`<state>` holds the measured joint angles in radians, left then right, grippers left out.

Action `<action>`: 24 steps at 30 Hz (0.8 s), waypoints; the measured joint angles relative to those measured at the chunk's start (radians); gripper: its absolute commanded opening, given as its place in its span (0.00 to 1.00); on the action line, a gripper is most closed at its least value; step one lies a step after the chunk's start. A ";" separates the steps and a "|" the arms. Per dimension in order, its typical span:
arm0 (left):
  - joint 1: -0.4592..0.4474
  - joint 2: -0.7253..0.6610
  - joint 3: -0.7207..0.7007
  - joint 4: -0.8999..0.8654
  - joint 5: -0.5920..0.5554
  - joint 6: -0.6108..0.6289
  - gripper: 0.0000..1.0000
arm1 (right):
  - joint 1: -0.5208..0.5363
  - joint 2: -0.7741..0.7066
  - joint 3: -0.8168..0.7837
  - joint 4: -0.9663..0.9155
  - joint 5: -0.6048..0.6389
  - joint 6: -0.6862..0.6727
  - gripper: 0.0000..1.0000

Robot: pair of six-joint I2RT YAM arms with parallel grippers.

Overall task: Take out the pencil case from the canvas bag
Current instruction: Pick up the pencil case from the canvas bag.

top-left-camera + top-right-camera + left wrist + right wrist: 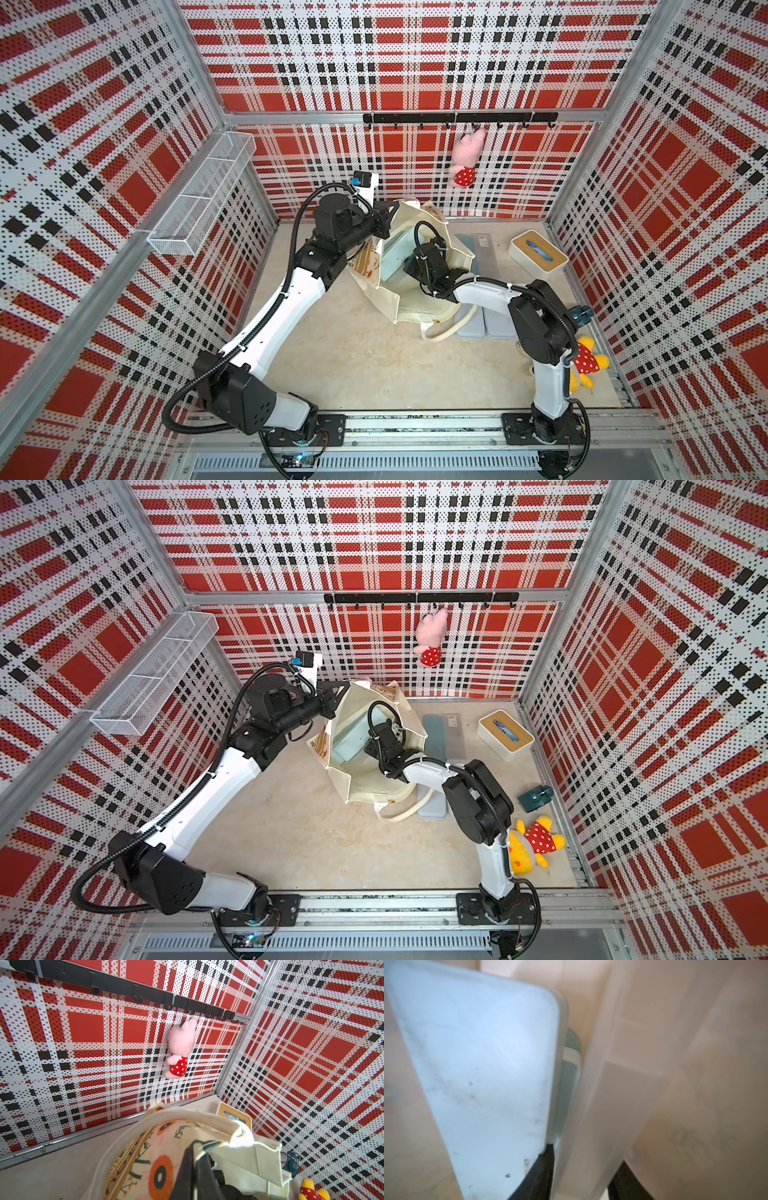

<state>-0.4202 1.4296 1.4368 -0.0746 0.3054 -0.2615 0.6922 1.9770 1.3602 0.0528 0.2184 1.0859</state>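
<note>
Jaws: left gripper (pixel 197 1147) pinches canvas bag (pixel 419 307) rim | right gripper (pixel 581 1169) unclear, beside smooth pencil case (pixel 477 1053)

Red, white and black plaid, speckled with fine dots, covers the walls (pixel 415 62) in both top views. The canvas bag (pixel 415 309) is cream, its print (pixel 160 1176) orange blooms with dark stems beside a tan band. The pencil case (pixel 392 257) is pale blue. A pink plush (pixel 467 160) wears red with white spots, as does a yellow plush (pixel 536 845). The hook rail (pixel 457 118) is black, the mesh basket (pixel 199 199) white, the box (pixel 524 259) white with a tan wooden lid (pixel 555 258), the floor (pixel 353 353) mottled beige.
</note>
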 measured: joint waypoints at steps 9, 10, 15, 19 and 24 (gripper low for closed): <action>0.001 0.000 0.000 0.007 -0.007 0.003 0.00 | 0.014 -0.063 0.000 -0.044 0.052 -0.078 0.37; 0.001 0.000 0.000 0.007 -0.008 0.003 0.00 | 0.014 -0.065 0.000 -0.047 0.054 -0.081 0.36; 0.001 0.000 0.000 0.005 -0.024 0.006 0.00 | 0.016 -0.072 0.000 -0.064 0.056 -0.099 0.34; 0.001 0.000 0.000 -0.006 -0.052 0.013 0.00 | 0.021 -0.089 0.000 -0.090 0.055 -0.126 0.32; 0.005 0.000 0.000 -0.018 -0.083 0.026 0.00 | 0.037 -0.129 0.000 -0.108 0.040 -0.204 0.26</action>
<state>-0.4152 1.4296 1.4368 -0.0921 0.2222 -0.2359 0.7296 1.8481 1.3602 -0.0551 0.2588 0.8814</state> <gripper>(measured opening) 0.054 0.291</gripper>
